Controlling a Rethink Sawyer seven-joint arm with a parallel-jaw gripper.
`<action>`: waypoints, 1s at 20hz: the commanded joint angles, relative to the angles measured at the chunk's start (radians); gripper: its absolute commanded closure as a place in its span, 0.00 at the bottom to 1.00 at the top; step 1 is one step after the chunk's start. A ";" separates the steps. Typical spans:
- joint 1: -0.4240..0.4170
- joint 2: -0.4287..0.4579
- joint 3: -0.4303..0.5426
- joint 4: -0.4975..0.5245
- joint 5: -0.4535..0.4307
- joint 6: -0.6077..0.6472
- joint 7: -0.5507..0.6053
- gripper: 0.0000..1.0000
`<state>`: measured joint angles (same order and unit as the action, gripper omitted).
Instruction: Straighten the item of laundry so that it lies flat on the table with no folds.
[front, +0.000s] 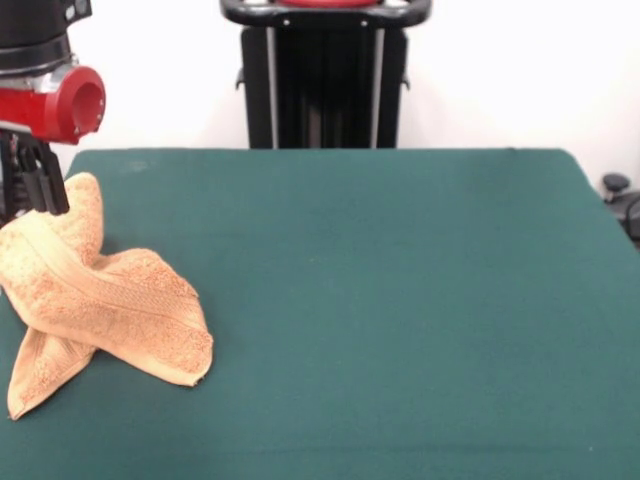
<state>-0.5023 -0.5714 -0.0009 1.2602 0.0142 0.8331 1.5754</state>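
The item of laundry, an orange-tan terry towel, lies crumpled and twisted at the left edge of the green table. Its folds cross over each other, one end trails toward the near left corner, and a ribbed band shows across the middle. The towel's upper part is bunched and lies on the table, clear of my gripper. The gripper hangs at the far left under the red and black arm, and its black fingers are above the table, clear of the towel.
The table stretches wide to the right of the towel. A black pedestal stands behind the far edge at centre. A dark object sits past the table's right edge.
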 joint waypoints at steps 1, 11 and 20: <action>0.036 0.062 0.006 0.025 -0.007 -0.052 0.193 1.00; 0.059 0.113 -0.023 0.067 -0.031 -0.147 0.211 1.00; 0.065 0.182 -0.033 0.097 -0.021 -0.304 0.224 1.00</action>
<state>-0.4841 -0.4490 -0.0606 1.2560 0.0036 0.6275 1.5754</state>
